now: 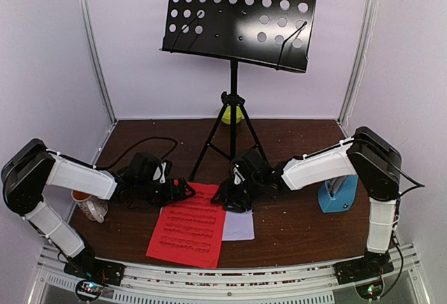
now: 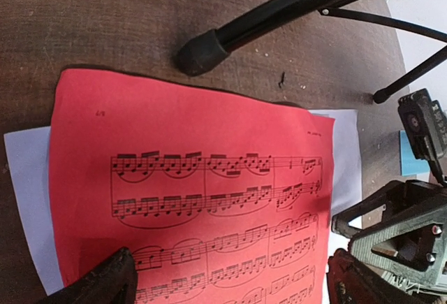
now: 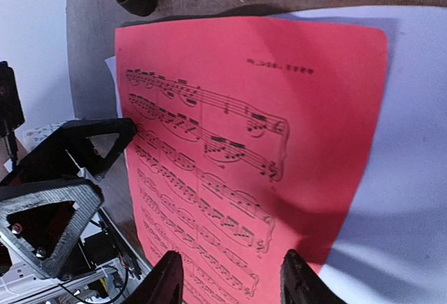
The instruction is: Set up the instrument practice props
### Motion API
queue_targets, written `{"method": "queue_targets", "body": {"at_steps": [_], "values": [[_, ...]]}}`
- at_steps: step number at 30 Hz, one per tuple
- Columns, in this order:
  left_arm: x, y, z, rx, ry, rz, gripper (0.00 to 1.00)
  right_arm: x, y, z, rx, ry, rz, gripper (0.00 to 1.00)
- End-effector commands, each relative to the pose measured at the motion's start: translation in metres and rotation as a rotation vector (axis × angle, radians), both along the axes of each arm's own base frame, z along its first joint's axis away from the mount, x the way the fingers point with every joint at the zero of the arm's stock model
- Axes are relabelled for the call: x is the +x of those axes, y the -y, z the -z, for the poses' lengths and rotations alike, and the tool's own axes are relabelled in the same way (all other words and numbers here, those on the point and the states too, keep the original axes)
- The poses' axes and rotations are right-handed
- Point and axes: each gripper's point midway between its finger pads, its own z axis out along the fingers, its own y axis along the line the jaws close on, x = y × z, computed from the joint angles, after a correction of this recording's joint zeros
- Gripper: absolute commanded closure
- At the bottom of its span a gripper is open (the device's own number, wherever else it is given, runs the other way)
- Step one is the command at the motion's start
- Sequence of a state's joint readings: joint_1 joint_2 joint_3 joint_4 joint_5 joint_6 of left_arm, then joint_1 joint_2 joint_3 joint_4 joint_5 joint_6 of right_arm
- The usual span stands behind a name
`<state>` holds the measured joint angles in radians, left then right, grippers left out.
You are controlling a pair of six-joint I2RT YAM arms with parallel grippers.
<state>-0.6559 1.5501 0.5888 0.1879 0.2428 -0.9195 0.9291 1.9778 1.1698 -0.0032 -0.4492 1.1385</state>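
Brown tabletop, lower centre: left gripper [image 2: 230,255] gapes wide over the red sheet [image 1: 187,233], right gripper [image 3: 230,262] half apart over it too, neither gripping. White sheet [image 1: 239,227] lies beneath. Stand [image 1: 241,10] behind; metronome [image 1: 337,193] right, mug [image 1: 89,206] left.

- White sheet [image 1: 239,227]: mostly under the red sheet [image 1: 187,230]; only margins show beside it.
- Music stand [image 1: 241,10]: the overhead view's upper edge cuts off the top of its desk.
- Mug [image 1: 91,207], at the left edge of the table [image 1: 293,216]: partly behind the left arm [image 1: 80,178].
- Metronome [image 1: 339,196], near the right edge: upper part behind the right arm [image 1: 318,170].
- Red sheet's heading: too blurred to read.
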Motion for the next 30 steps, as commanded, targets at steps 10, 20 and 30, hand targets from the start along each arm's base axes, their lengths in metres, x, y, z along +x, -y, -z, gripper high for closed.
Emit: {"method": "queue_targets", "body": {"at_steps": [10, 20, 30], "values": [[-0.023, -0.015, 0.037, 0.103, -0.133, 0.008, 0.02, 0.011, 0.039, -0.004, -0.07, -0.011, 0.162, 0.45], [-0.022, -0.009, 0.038, 0.088, -0.134, 0.03, 0.02, 0.02, 0.022, 0.018, -0.059, -0.032, 0.154, 0.48], [-0.021, -0.006, 0.041, 0.083, -0.134, 0.044, 0.02, 0.032, -0.002, -0.008, 0.061, -0.007, 0.163, 0.52]]}}
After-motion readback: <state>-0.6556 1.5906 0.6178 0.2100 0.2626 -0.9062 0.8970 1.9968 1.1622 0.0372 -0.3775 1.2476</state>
